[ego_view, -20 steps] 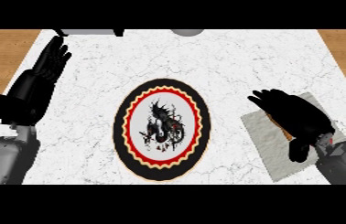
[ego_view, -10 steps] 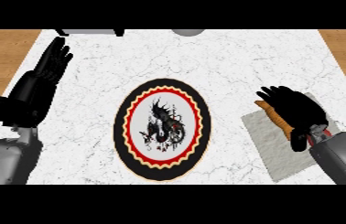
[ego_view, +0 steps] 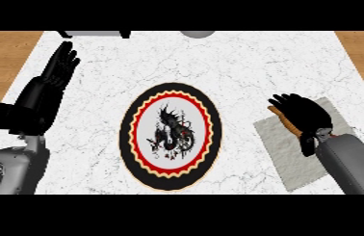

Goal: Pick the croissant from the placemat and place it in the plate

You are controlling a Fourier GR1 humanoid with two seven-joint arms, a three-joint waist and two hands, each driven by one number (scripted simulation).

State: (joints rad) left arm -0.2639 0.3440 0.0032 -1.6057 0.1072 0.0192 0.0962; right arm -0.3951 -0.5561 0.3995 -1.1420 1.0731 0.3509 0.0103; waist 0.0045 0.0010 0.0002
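White marbled counter [ego_view: 249,61], bearing a black-and-red patterned plate [ego_view: 138,158] at centre and a grey placemat [ego_view: 284,148] to its right. On the placemat, the brown croissant [ego_view: 283,118], mostly hidden beneath the right hand [ego_view: 304,113], fingers extended over it. Risk: slipping out mid-lift, judging by the open fingers. Left hand [ego_view: 55,76] resting open, far left.

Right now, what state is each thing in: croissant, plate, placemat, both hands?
croissant: on the placemat, under the right robot hand
plate: flat on the counter, nothing on it
placemat: flat, right of the plate
right robot hand: open over the croissant
left robot hand: open, resting at left edge
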